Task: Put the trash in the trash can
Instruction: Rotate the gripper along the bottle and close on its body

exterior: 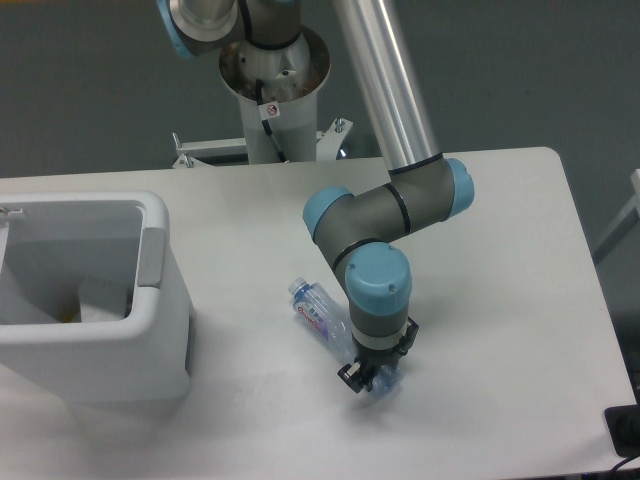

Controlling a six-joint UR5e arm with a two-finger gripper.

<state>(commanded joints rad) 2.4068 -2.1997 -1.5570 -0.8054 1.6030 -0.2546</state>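
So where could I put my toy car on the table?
Bare table lies right of the arm, and between the bin and the bottle. It's crowded around the end effector gripping the bottle.

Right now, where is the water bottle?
The water bottle lies on the table, right of the trash can, its far end under the gripper.

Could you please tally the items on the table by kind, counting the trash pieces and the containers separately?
Plastic bottles: 1, the bottle at the end effector
Crumpled wrappers: 1, the wrapper inside the bin
Bins: 1, the trash can
Total: 3
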